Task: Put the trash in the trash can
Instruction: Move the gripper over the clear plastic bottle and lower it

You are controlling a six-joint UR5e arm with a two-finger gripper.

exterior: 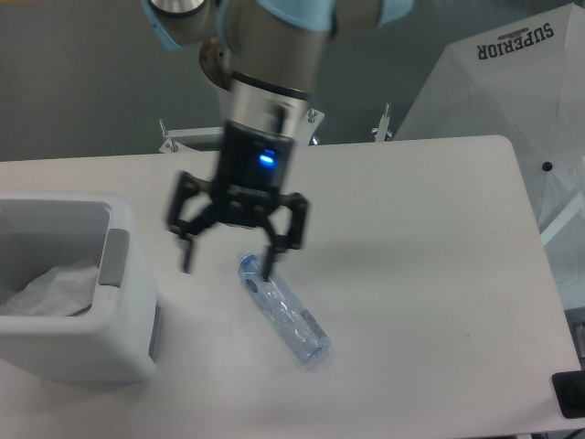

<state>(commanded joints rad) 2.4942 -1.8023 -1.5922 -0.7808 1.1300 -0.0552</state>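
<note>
The claw (227,269) hung wide open and empty over the desk (411,238) middle, above the bottle (283,311) cap. The wrapper (50,288) lay inside the bin (82,343) at the left edge — picking up the bottle seemed next, needing descent.

The clear plastic bottle (285,313) lies on its side on the white table, slanted so that its bluish cap end points to the upper left and its base to the lower right. A bluish label shows near the cap end, and the see-through body looks slightly dented. It rests well apart from the trash can (119,352), off to that bin's right. The trash can is a white boxy bin with rounded corners, standing upright at the left edge, open at the top, with a grey handle panel on its right side. Inside it lies the crumpled translucent white wrapper (50,286), low against the front part of the interior.
</note>
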